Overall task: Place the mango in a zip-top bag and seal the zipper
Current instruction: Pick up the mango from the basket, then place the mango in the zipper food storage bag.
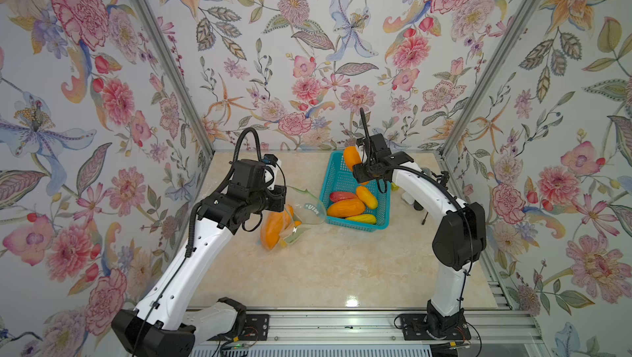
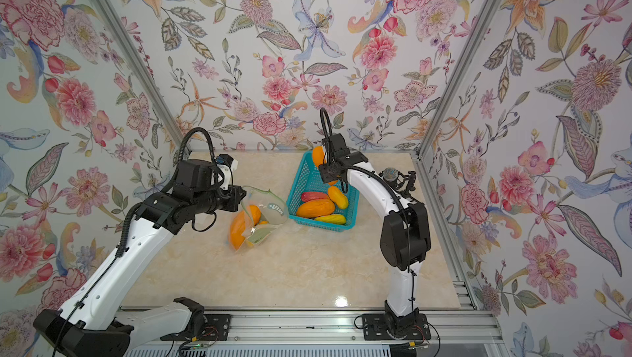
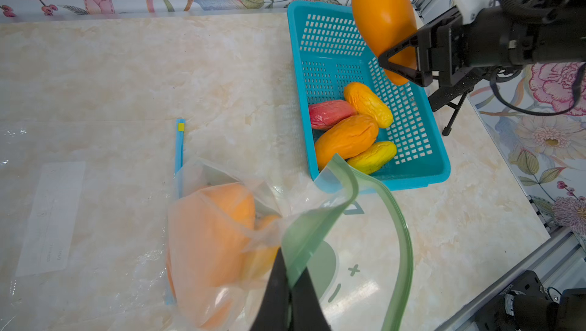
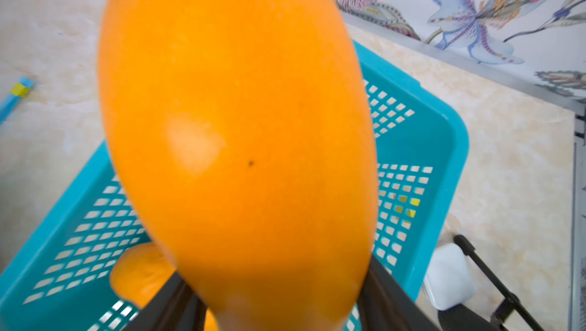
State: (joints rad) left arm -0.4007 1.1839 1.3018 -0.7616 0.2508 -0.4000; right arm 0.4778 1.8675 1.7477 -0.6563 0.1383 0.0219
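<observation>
My right gripper [image 1: 367,171] is shut on the lower end of a smooth orange mango [image 1: 351,157], holding it upright above the far end of the teal basket [image 1: 355,227]. In the right wrist view the mango [image 4: 234,123] fills the middle, with a black finger on each side. A clear zip-top bag [image 3: 222,234] with a green zipper strip [image 3: 317,224] lies left of the basket. An orange mango [image 1: 272,232] lies inside it. My left gripper [image 3: 290,278] is shut on the bag's green rim and holds the mouth [image 1: 309,206] raised and open toward the basket.
The basket holds several more mangoes [image 3: 347,137], orange, yellow and red. A second flat clear bag with a blue zipper [image 3: 179,148] lies on the marble table. A microphone on a small tripod [image 2: 391,175] and a white box [image 4: 448,277] stand right of the basket.
</observation>
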